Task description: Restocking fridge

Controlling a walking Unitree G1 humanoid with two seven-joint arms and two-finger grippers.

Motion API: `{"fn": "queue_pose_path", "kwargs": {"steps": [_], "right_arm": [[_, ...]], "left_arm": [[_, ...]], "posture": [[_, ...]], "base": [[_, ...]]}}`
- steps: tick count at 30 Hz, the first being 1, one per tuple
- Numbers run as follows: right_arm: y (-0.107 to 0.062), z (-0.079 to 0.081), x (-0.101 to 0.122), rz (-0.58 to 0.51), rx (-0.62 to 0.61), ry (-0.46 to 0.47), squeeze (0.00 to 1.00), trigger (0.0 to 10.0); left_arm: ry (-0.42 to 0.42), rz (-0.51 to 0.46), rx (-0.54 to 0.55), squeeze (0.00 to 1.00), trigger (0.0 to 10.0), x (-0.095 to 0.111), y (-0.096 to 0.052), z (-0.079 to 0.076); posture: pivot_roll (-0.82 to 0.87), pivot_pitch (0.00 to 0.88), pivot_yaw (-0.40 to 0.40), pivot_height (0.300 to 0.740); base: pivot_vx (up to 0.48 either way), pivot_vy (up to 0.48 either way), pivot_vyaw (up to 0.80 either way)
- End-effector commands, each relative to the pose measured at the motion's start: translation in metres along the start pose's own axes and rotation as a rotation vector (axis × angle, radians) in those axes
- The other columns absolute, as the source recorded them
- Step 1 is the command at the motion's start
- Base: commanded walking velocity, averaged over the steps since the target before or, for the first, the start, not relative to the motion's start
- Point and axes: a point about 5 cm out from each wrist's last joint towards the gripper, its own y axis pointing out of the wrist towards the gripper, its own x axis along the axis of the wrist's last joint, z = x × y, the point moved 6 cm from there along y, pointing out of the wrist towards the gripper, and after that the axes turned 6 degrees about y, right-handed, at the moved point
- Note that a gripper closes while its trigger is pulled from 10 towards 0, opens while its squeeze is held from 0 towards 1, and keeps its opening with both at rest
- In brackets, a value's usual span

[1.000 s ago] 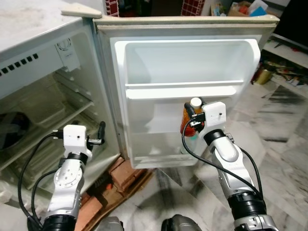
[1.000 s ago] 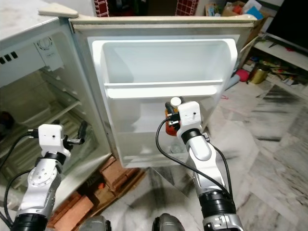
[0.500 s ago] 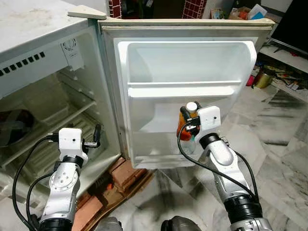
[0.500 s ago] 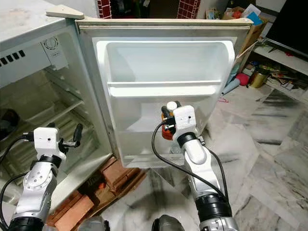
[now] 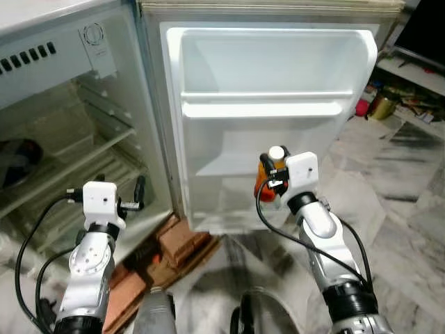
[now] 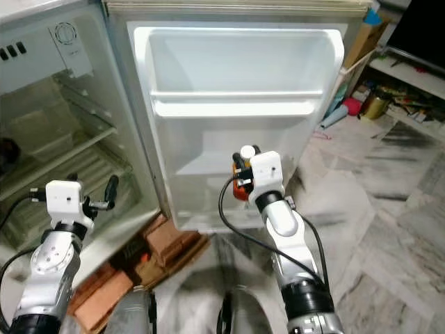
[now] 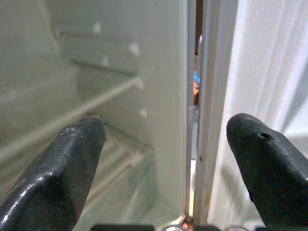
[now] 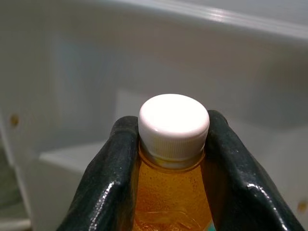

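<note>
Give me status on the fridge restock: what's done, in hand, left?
Done: the fridge door stands open, and a dark item sits on a shelf inside the fridge. In hand: the right gripper is clamped on the neck of an orange bottle with a white cap, held upright in front of the lower door shelf. Left: seating and releasing the bottle. The left gripper is open, near the cabinet.

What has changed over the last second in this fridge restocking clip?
Mostly the camera shifted. The right tool stays shut on the orange bottle, held upright before the open fridge door, seemingly a little lower against it. Nothing was let go. The left tool stays open and idle by the fridge compartment.
</note>
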Motion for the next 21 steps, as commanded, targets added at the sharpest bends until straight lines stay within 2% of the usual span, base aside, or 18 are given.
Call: {"fn": "queue_pose_path", "kwargs": {"steps": [1,21], "right_arm": [[-0.0002,-0.0003,0.0054,-0.020,0.001,0.004,0.00,10.0],[0.0023,-0.0013,0.0043,-0.022,0.003,0.006,0.00,10.0]], "left_arm": [[0.001,0.021,-0.006,0.00,10.0,-0.0043,-0.0035,0.0001],[0.018,0.023,0.011,0.00,10.0,-0.0039,-0.0044,0.0049]], "posture": [[0.06,0.069,-0.050,0.611],[0.07,0.066,-0.056,0.611]], "base": [[0.000,0.000,0.00],[0.000,0.000,0.00]]}}
